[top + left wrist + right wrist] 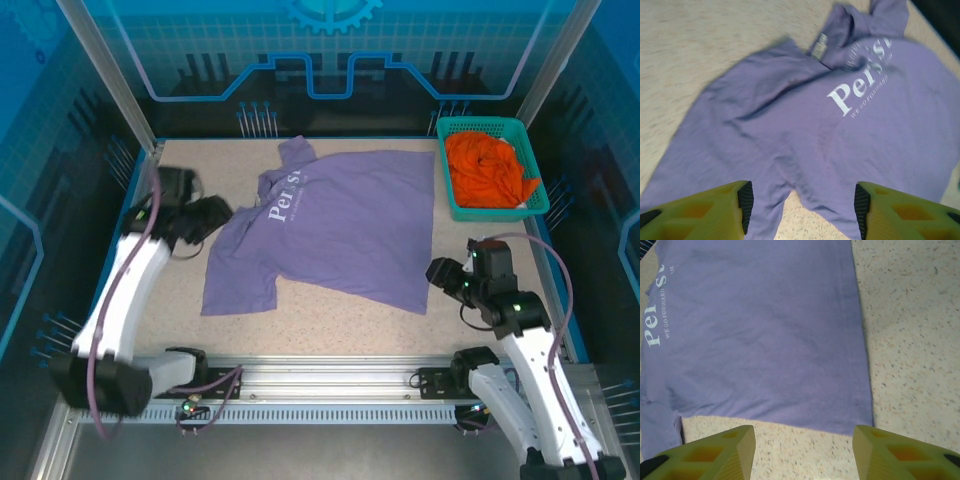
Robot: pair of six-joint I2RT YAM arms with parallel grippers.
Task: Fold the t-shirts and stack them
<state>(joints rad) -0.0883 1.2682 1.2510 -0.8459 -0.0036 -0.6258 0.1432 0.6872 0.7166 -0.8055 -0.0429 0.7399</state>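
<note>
soft lavender-purple fabric t-shirt [345,225] lies flat, collar toward left gripper [212,218], hem beside right gripper [440,272]; both spread, holding nothing

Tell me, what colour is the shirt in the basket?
Bright orange shirt, clearest from the top external camera.

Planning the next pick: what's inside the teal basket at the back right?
A crumpled orange t-shirt lies bunched in the teal basket, filling most of it. The fabric covers the basket floor, so anything beneath cannot be seen.
</note>
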